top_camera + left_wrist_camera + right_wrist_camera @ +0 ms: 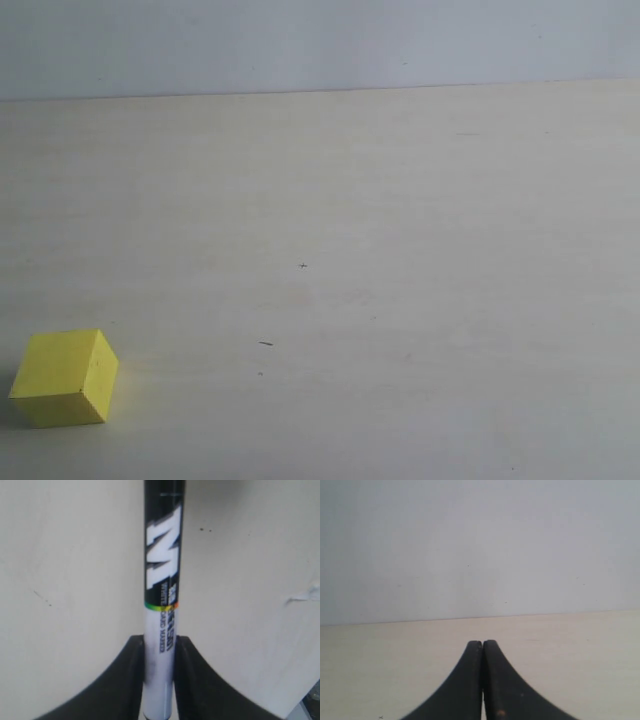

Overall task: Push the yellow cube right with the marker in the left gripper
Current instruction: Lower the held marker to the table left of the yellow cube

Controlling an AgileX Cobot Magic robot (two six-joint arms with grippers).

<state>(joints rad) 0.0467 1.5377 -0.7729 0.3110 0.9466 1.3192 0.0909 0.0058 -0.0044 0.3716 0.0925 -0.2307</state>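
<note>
yellow cube (65, 378): sat on table (400, 250), at 8 o'clock in exterior view.
left gripper (160, 646): clamped on marker (161, 605), white barrel between fingers.
right gripper (483, 647): pressed together, holding nothing.

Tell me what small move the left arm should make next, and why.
Probably bring the left gripper down to the left side of the yellow cube. It grips the whiteboard marker, but the cube is absent from its wrist view and no arm shows in the exterior view, so the marker seems far from contact.
</note>
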